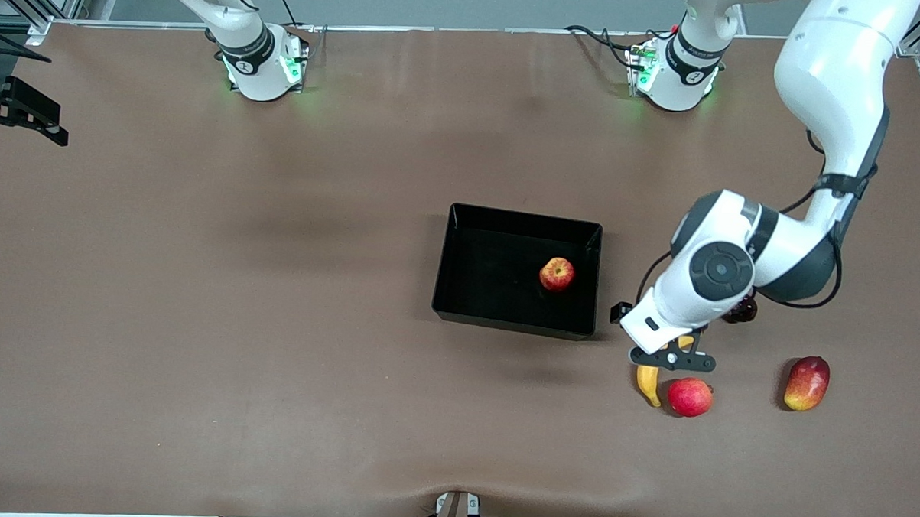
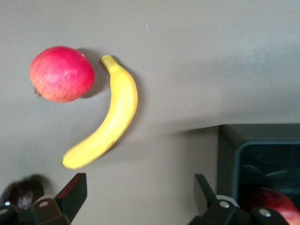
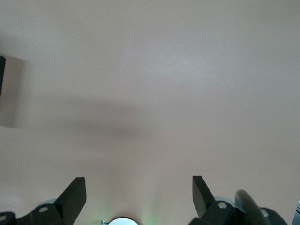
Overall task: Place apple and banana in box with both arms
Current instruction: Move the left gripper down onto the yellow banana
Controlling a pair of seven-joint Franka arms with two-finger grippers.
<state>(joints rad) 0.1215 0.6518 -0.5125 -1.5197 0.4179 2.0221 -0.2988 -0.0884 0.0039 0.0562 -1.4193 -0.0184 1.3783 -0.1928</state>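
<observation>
One fruit is home already: the apple sits in the box, close to the wall at the left arm's end, so you have only the banana left. It lies on the table nearer the front camera than the box, toward the left arm's end, with a pinkish-red fruit just beside it, apparently not touching. Your left gripper hangs over the banana with its fingers spread wide and nothing between them. Your right gripper waits over bare table at the right arm's end, released and empty too. Watch the descent: the banana is curved and lies at a slant to the jaws in the left wrist view, so closing as you stand now may catch only one end and let it swing or slip out. Turn the wrist to span its middle first. Mind the red fruit as well; a finger landing on that side could knock it rolling or pinch it along with the banana. A small dark fruit sits under the wrist, and the arm could brush it. On the carry, lift clear of the box wall, and set the banana away from the apple so you do not bump it.
</observation>
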